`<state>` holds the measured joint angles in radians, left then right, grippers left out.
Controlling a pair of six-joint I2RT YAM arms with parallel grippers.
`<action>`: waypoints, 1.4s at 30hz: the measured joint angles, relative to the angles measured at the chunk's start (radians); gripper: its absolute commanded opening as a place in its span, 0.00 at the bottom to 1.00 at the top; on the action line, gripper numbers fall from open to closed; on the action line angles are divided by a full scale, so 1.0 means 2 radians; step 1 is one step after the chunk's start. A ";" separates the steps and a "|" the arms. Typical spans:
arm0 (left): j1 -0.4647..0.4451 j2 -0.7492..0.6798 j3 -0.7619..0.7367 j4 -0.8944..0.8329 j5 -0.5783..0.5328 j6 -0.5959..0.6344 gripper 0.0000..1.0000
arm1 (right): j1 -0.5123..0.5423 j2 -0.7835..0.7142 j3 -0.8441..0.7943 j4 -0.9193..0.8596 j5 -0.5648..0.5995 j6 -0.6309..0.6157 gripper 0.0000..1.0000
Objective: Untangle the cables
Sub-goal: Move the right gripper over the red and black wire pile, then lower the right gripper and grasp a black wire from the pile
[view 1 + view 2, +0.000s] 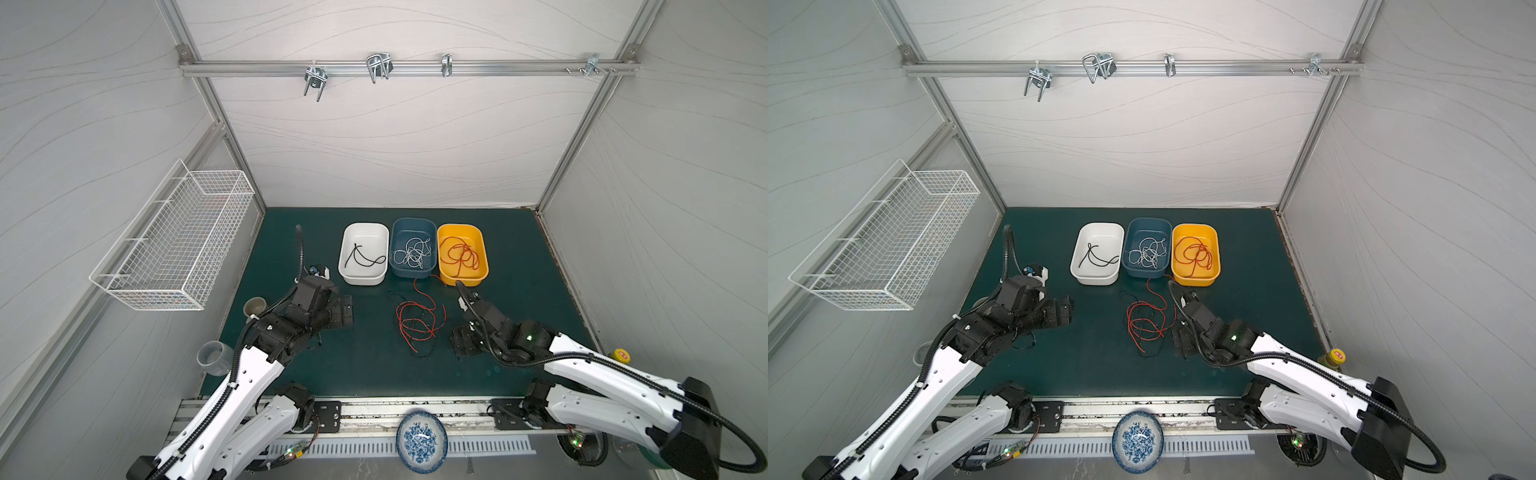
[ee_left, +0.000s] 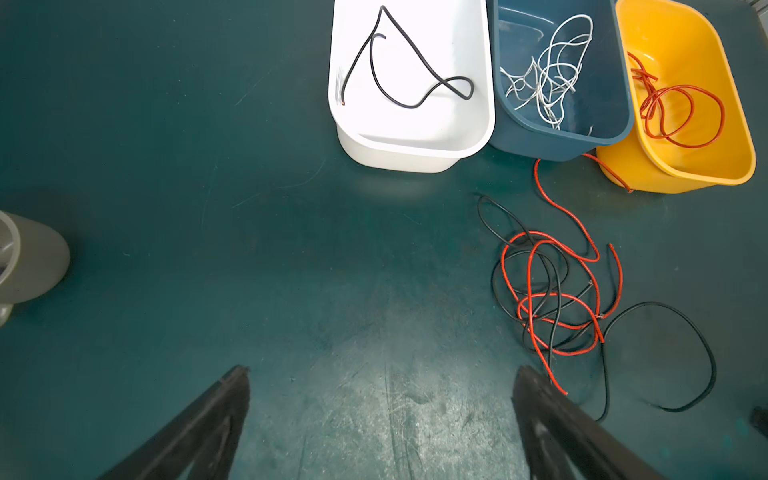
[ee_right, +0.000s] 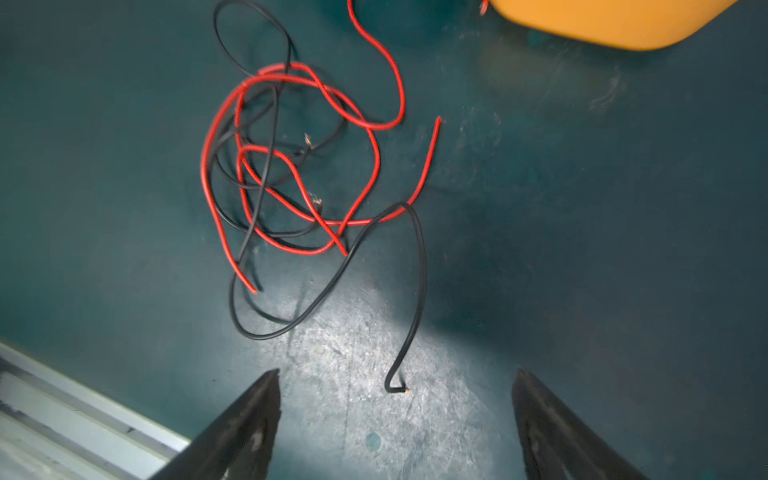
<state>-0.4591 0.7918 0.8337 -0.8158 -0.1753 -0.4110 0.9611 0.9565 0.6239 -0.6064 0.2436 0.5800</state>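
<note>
Red+black cables (image 1: 417, 320) lie tangled mid-desk (image 1: 353, 365), just nearer than 3 trays that stand side by side toward the far edge. One red strand runs from the tangle to the foot of the yellow tray (image 1: 463, 280). In the trays: black cable (image 1: 365, 257) in white tray (image 1: 353, 274), white cables (image 1: 411, 253) in blue tray (image 1: 411, 274), red cables (image 1: 459, 255) in the yellow one. L gripper (image 2: 382, 370) is released, jaws wide w/ nothing btwn them, over bare desk left of the tangle. R gripper (image 3: 397, 374) is also spread, right of the tangle. A black cable end (image 3: 395, 388) sits btwn its fingers, not pinched.
</note>
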 measured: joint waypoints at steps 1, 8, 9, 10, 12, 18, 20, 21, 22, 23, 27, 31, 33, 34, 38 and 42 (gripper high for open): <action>0.000 0.000 0.000 0.001 -0.001 0.000 0.99 | 0.000 0.005 -0.004 0.006 -0.001 0.001 0.76; 0.000 -0.002 0.000 0.003 -0.002 0.006 0.97 | 0.000 0.033 -0.017 0.051 -0.007 0.006 0.62; 0.000 -0.002 0.000 0.003 -0.002 0.007 0.97 | 0.000 0.039 -0.018 0.055 -0.008 0.005 0.60; 0.000 -0.002 0.000 0.003 -0.002 0.007 0.97 | 0.000 0.045 -0.019 0.060 -0.009 0.005 0.59; 0.000 -0.002 0.000 0.003 -0.002 0.007 0.97 | 0.000 0.055 -0.019 0.068 -0.009 0.003 0.57; 0.000 0.000 0.000 0.003 -0.002 0.007 0.96 | -0.011 0.078 -0.024 0.089 -0.011 -0.004 0.43; 0.000 0.002 0.000 0.003 -0.002 0.008 0.96 | -0.016 0.083 -0.028 0.096 -0.012 -0.005 0.41; 0.000 0.002 0.000 0.003 -0.002 0.008 0.96 | -0.019 0.085 -0.030 0.100 -0.012 -0.006 0.39; 0.000 0.002 0.000 0.003 -0.002 0.008 0.96 | -0.020 0.086 -0.032 0.102 -0.013 -0.006 0.37; 0.000 0.002 0.000 0.003 -0.002 0.008 0.96 | -0.022 0.088 -0.034 0.105 -0.014 -0.006 0.36; 0.000 0.004 0.000 0.003 -0.002 0.008 0.96 | -0.024 0.096 -0.035 0.109 -0.018 -0.007 0.28; 0.000 0.004 0.000 0.003 -0.002 0.008 0.95 | -0.024 0.097 -0.035 0.112 -0.019 -0.011 0.20; 0.000 0.004 0.000 0.003 -0.002 0.008 0.95 | -0.025 0.097 -0.035 0.113 -0.019 -0.012 0.17; 0.000 0.004 0.000 0.003 -0.002 0.008 0.95 | -0.025 0.097 -0.035 0.113 -0.019 -0.013 0.15; 0.000 0.004 0.000 0.003 -0.002 0.008 0.95 | -0.025 0.096 -0.035 0.116 -0.019 -0.014 0.09; 0.000 0.004 0.000 0.003 -0.002 0.008 0.95 | -0.025 0.096 -0.035 0.116 -0.018 -0.014 0.05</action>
<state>-0.4591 0.8005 0.8337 -0.8101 -0.1791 -0.3954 0.9112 1.1488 0.5529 -0.3748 0.2070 0.5529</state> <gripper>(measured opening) 0.948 0.070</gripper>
